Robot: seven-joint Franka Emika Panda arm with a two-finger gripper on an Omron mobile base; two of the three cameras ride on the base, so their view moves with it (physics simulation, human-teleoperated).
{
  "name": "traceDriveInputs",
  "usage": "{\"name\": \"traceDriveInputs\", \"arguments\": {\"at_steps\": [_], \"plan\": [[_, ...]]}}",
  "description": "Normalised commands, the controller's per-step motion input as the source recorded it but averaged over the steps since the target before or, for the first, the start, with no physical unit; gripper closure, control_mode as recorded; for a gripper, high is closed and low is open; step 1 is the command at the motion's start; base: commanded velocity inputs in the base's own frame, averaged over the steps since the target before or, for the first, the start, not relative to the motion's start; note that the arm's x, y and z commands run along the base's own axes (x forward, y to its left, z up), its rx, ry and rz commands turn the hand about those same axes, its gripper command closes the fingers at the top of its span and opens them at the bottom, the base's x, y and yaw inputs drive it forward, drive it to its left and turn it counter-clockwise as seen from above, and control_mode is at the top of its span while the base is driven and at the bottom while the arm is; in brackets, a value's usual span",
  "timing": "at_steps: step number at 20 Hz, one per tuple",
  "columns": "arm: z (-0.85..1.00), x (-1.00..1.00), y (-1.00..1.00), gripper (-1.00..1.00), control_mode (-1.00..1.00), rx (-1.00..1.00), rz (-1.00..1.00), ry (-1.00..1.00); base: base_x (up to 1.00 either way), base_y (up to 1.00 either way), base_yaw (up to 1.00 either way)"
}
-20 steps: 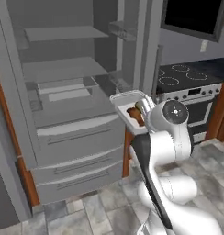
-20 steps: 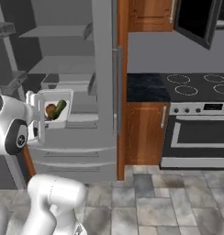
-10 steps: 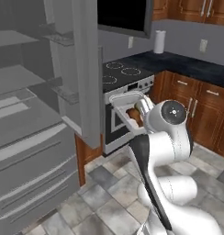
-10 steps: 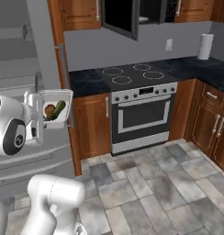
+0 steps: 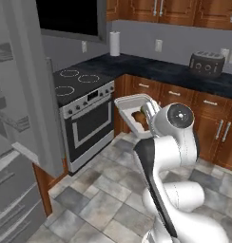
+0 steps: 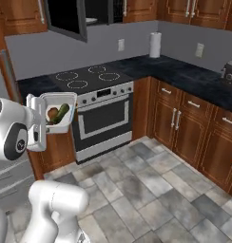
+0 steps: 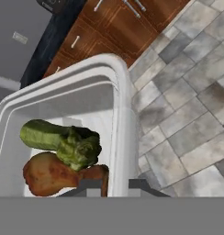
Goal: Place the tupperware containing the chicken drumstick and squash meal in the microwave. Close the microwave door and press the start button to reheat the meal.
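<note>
The claw (image 7: 110, 184) is clamped on the rim of the tupperware (image 7: 120, 110), carrying it in the air above the tiled floor (image 6: 151, 190); inside lie the chicken drumstick (image 7: 52, 173) and the squash (image 7: 63, 142), touching. Beyond stands the oven (image 6: 104, 121); above it the microwave (image 6: 75, 16), its microwave door (image 6: 64, 19) swung open.

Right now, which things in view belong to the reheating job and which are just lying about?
Job:
tupperware, held in the gripper
chicken drumstick and squash inside it
microwave
microwave door, open

Lying about:
paper towel roll
toaster
stove
</note>
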Motion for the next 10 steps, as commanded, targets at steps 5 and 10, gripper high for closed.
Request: {"name": "traceDriveInputs", "arguments": {"at_steps": [5, 10], "plan": [[0.0, 0.0, 0.0, 1.0, 1.0, 0.0, 0.0, 0.0, 0.66, -0.33, -0.32], [0.0, 0.0, 0.0, 1.0, 1.0, 0.0, 0.0, 0.0, 0.94, -0.17, -0.12]]}}
